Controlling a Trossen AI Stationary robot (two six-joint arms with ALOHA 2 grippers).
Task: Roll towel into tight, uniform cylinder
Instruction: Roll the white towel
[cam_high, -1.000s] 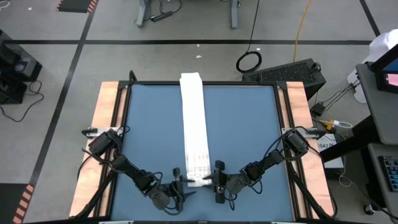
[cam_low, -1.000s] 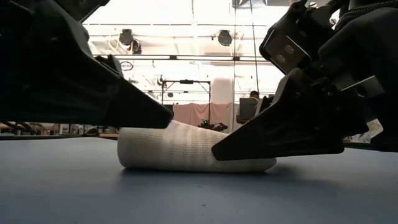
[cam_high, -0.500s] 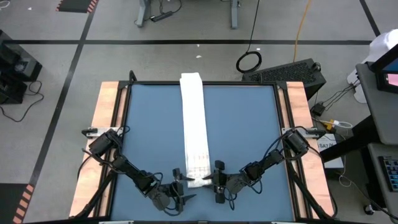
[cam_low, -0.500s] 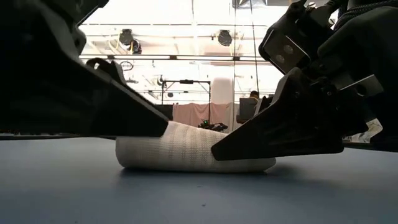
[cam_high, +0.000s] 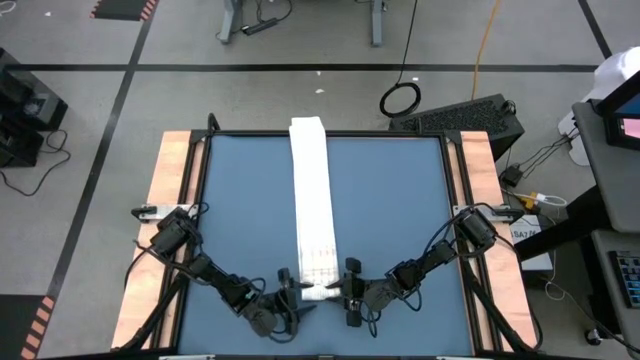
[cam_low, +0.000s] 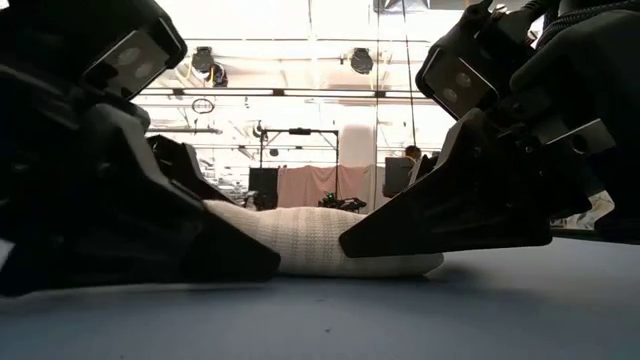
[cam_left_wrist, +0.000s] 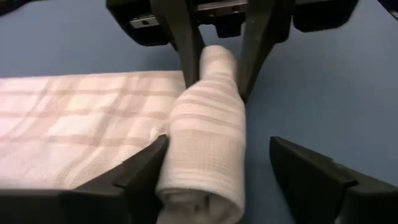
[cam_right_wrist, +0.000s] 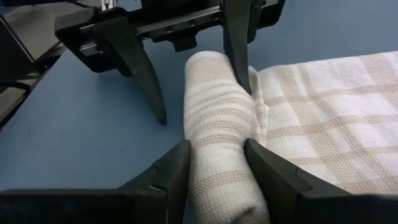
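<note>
The white towel (cam_high: 312, 200) lies as a long strip down the middle of the blue table (cam_high: 400, 220). Its near end is wound into a short roll (cam_high: 321, 292) that rests on the table. My right gripper (cam_high: 349, 293) is shut on the roll's right end. My left gripper (cam_high: 293, 297) stands open around the roll's left end (cam_left_wrist: 205, 162). In the low view the roll (cam_low: 330, 240) shows between the two dark grippers, with its left end hidden behind my left gripper. My left gripper has one finger (cam_left_wrist: 146, 168) against the roll's left end, on the side where the roll meets the flat strip (cam_left_wrist: 163, 134). The other finger (cam_left_wrist: 311, 174) stands clear of the roll over bare table. The fingers come slanting down from the table's left, along the roll. My right gripper pinches the roll's right end (cam_right_wrist: 219, 163) between its two fingers, one on the bare-table side and one on the flat-strip side. The fingers come slanting down from the table's right and lie along the roll. The roll lies on the table.
The unrolled strip reaches the table's far edge (cam_high: 307, 127). Bare blue table lies on both sides of it. Wooden rails (cam_high: 170, 200) run along the table's left and right sides. A keyboard (cam_high: 470, 115) lies on a dark desk to the right, and cables lie on the floor beyond.
My left gripper has come down toward the table at the roll's left end, and its finger now covers that end in the low view. The roll and my right gripper have kept still.
</note>
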